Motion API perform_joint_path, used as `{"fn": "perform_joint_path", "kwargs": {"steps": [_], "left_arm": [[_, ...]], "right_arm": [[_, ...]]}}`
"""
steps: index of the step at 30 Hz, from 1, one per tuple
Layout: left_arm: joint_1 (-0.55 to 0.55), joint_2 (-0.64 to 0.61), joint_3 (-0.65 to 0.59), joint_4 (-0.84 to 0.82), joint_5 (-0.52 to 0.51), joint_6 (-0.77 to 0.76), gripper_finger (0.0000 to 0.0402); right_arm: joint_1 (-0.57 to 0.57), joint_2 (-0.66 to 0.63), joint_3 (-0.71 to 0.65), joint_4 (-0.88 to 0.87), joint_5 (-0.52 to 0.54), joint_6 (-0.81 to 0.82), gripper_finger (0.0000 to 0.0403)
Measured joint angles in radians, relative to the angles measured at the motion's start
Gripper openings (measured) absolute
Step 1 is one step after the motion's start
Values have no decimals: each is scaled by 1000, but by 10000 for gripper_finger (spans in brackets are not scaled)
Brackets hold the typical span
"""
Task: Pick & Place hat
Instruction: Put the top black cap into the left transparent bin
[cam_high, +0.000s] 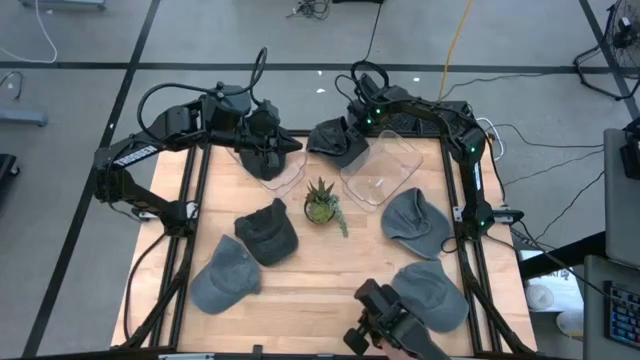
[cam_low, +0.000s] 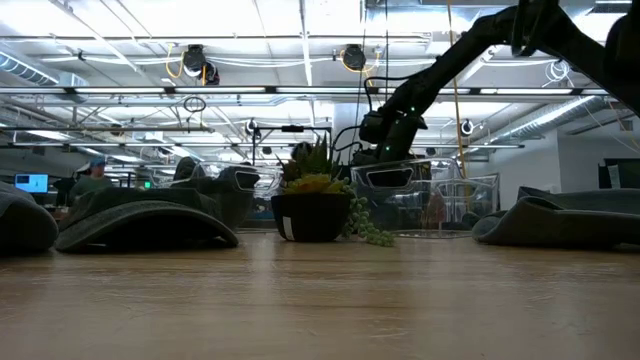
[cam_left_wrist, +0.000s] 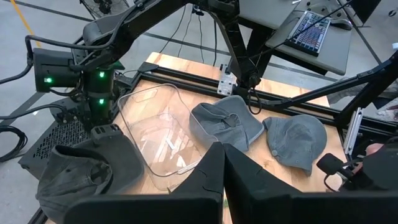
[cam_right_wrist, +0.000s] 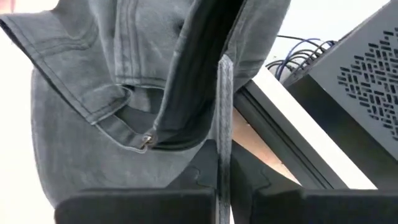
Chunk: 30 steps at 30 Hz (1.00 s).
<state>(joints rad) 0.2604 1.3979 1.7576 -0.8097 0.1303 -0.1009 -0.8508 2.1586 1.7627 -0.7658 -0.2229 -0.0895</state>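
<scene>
Right gripper (cam_high: 352, 128) at the table's far edge, pinched shut on a dark grey hat (cam_high: 336, 142); in the right wrist view its fingers (cam_right_wrist: 219, 180) clamp a fold of the hat's band (cam_right_wrist: 186, 99), fabric hanging over them. The held hat lies just beside the right clear bin (cam_high: 385, 168), outside it. Left gripper (cam_high: 268, 152) closed with nothing in it, sitting over the left clear bin (cam_high: 275, 170). Potted plant (cam_high: 321, 204) stands mid-table between the bins and the near hats. Four more hats lie flat on the wood: a dark one (cam_high: 266, 230) left of the plant, a grey one (cam_high: 227, 275) nearer the front left, one (cam_high: 414, 222) at right, one (cam_high: 434, 294) front right.
</scene>
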Motion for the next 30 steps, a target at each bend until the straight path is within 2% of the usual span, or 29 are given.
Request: {"fn": "perform_joint_path", "kwargs": {"steps": [4,11,22,30], "left_arm": [[0,0,0,0,0,-1,1],[0,0,0,0,0,-3,1],[0,0,0,0,0,19,1],[2,0,0,11,-32,43,2]], "right_arm": [[6,-42,-3,-15,39,-3,3],[38,-223,-3,-26,158,-53,1],[43,-464,-3,25,152,-52,1],[97,-629,-3,25,166,-11,0]]}}
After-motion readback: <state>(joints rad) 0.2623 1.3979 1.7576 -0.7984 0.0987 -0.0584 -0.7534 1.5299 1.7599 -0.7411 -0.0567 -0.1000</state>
